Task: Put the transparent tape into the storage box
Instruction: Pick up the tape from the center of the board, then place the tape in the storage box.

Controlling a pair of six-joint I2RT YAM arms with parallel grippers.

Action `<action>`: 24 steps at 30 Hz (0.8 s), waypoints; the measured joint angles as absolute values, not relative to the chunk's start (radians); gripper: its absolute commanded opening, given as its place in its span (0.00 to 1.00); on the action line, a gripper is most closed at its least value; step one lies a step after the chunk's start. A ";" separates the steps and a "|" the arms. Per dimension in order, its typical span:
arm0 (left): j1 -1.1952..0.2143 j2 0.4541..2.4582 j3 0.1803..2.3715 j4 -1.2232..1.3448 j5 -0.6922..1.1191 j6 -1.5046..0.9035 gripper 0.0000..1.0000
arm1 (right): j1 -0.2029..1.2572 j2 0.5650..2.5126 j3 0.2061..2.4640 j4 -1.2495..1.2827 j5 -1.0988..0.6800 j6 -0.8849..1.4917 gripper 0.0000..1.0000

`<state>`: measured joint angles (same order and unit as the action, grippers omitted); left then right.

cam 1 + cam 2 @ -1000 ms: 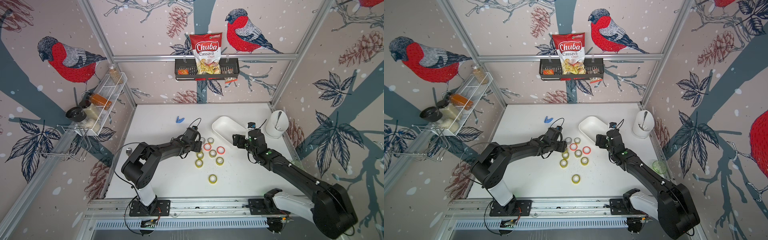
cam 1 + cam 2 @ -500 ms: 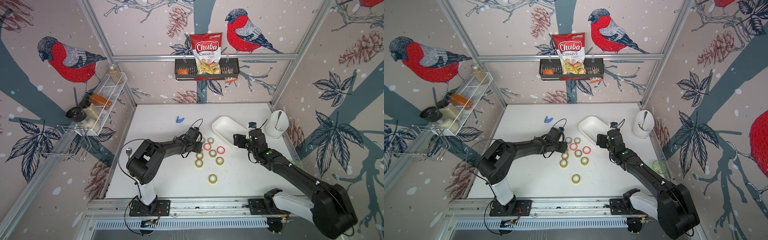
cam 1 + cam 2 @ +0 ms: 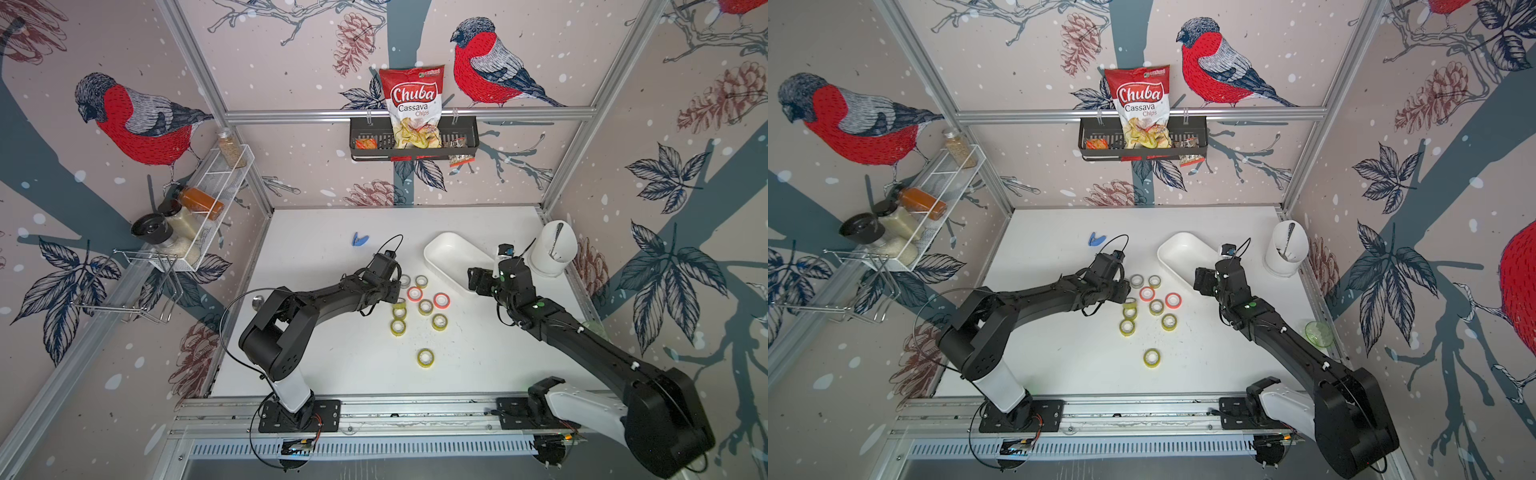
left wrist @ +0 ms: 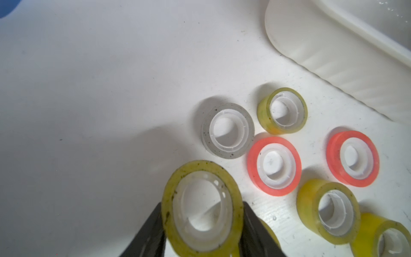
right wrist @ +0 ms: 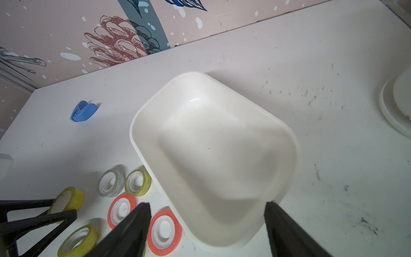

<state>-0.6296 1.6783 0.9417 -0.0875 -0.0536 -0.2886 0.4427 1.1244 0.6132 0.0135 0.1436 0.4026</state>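
On the white tabletop (image 3: 332, 353) your left fingers (image 4: 148, 235) pinch a yellow tape roll (image 4: 201, 209), maybe a bit up off it, and your right fingers (image 5: 287, 231) are wide over the storage box (image 5: 200, 124).

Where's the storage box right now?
In both top views the storage box lies right of centre, between the tape rolls and the white holder, with the right gripper over its near end.

Smooth glossy white plastic storage box (image 5: 211, 144), scuffed matt tabletop (image 5: 333, 111), shiny yellow tape (image 4: 201, 165).
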 measured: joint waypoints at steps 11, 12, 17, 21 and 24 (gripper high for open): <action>-0.647 1.554 0.912 -0.019 -0.046 -0.251 0.49 | 0.411 1.108 0.606 0.000 0.144 0.422 0.85; -0.653 1.552 0.921 -0.012 -0.037 -0.238 0.49 | 0.405 1.105 0.603 -0.001 0.144 0.424 0.85; -0.696 1.592 1.028 0.017 -0.022 -0.177 0.50 | 0.363 1.093 0.591 -0.004 0.144 0.447 0.85; -0.727 1.682 1.145 0.025 -0.007 -0.142 0.51 | 0.328 1.083 0.582 -0.010 0.142 0.468 0.85; -0.744 1.778 1.251 0.022 0.000 -0.121 0.50 | 0.305 1.069 0.572 -0.014 0.135 0.475 0.84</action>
